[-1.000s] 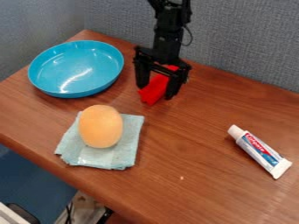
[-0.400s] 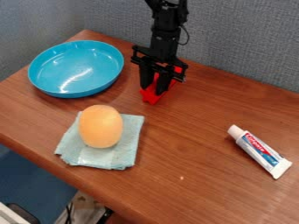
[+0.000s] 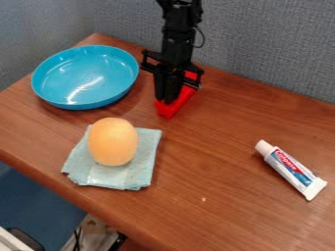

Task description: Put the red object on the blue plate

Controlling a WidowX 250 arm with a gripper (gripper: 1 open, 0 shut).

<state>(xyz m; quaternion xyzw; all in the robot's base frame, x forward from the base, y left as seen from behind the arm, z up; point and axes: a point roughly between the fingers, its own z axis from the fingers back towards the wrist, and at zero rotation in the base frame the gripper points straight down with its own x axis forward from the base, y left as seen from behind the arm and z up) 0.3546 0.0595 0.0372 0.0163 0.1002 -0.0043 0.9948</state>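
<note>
Camera view, looking down across a brown wooden bench point(image 3: 216, 167), with a grey wall point(image 3: 277, 44) behind. Reaching down from the top edge, a little right of centre, with a black arm point(image 3: 181, 22) and a thin looping cable point(image 3: 201, 37) at its right. Down at the red object point(image 3: 171, 107) with the dark hand point(image 3: 163, 95), fingers drawn close together, partly covering it. Too dark and small there to tell a firm grip from a mere touch, or the exact gap between fingertips.

Bright red beneath and to the right of the hand, slanting towards the back of the bench; located on the right of the blue plate point(image 3: 84, 77), near but apart from it. Round, shiny and shallow at the far left, with a raised rim and only bare blue inside.

Nearer the front, resting on a pale teal folded cloth point(image 3: 147, 162): an orange egg-shaped object point(image 3: 113, 142). Over on the right, well apart from everything else, lying at a slant: a white toothpaste tube point(image 3: 291, 170) with red and blue markings. Partly cut off at the lower left, beyond the bench edge: pale and dark things point(image 3: 94, 235), too unclear to name.
</note>
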